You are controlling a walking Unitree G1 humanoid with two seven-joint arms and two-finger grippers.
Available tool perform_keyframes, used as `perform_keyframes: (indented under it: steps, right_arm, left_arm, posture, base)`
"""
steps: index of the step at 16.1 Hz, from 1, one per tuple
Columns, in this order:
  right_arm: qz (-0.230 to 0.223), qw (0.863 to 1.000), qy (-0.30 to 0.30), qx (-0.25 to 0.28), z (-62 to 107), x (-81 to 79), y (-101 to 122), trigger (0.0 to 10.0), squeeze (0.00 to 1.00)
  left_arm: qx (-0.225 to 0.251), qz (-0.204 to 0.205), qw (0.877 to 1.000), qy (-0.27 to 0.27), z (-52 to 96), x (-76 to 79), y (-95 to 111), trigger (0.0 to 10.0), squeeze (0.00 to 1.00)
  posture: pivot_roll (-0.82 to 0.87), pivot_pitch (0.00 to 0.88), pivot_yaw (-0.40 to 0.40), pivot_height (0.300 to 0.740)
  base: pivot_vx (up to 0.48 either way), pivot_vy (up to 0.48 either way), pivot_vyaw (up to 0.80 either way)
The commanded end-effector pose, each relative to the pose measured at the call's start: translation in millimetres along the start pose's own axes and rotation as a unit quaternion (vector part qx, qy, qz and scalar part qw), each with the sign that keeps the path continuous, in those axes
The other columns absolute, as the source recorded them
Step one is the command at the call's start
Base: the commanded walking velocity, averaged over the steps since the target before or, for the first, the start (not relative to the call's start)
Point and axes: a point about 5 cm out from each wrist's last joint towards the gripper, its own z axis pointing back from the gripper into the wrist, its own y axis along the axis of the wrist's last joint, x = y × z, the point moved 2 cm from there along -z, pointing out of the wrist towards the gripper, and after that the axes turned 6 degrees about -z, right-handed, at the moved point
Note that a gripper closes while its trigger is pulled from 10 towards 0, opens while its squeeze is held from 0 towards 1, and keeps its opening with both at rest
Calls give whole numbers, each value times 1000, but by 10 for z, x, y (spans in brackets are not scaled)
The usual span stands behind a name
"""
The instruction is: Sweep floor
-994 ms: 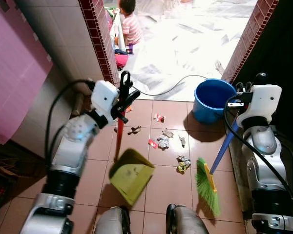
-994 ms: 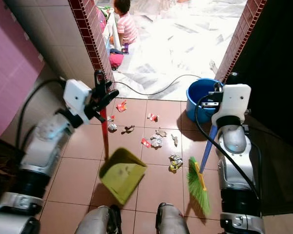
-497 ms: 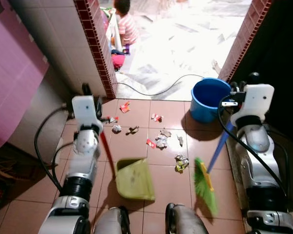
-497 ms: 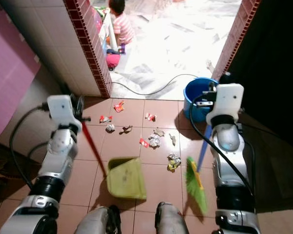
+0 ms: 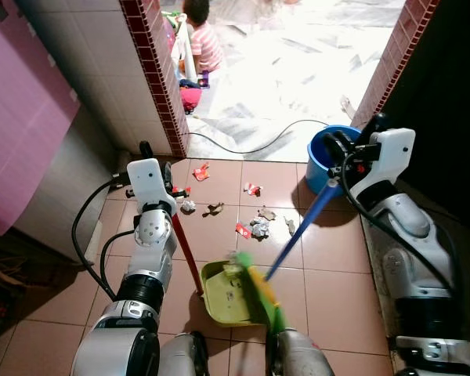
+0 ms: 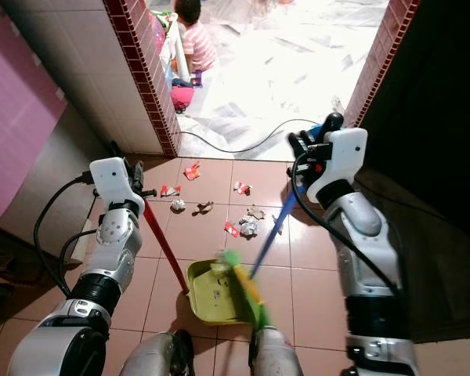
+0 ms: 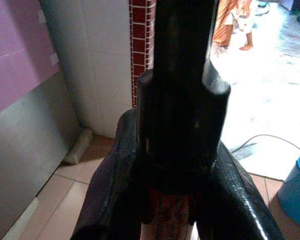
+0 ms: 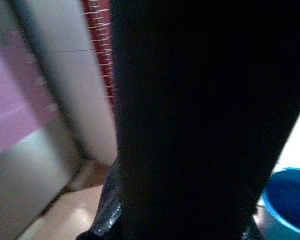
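We held the dustpan (image 5: 229, 291) flat on the floor (image 5: 329, 282) by its red stick (image 5: 184, 249), so bits could slide in. Our left gripper (image 5: 147, 149) was closed around the top of that stick, up near the brick wall (image 5: 153, 70). Our right gripper (image 5: 338, 149) was closed around the top of the blue broom (image 5: 298, 229) stick, next to the blue bucket (image 5: 319, 157). The broom leaned down across the tiles, and its green brush (image 5: 260, 291) lay on the pan, close to our feet and well below both grippers. We think this was to push dirt into the pan. Some bits sat in the pan. More trash (image 5: 260, 227) lay on the tiles between the pan and the doorway, so we think much sweeping was left. A person (image 5: 208, 39) sat outside, well away.
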Motion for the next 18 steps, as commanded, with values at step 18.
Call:
perform_keyframes:
  steps: [18]
  right_arm:
    - [138,990,9,17,10,182,340,10000,0]
  left_arm:
    - [38,-1,997,-65,-90,-42,137,10000,0]
  posture:
    - [-224,120,86,740]
  base:
    - [0,0,0]
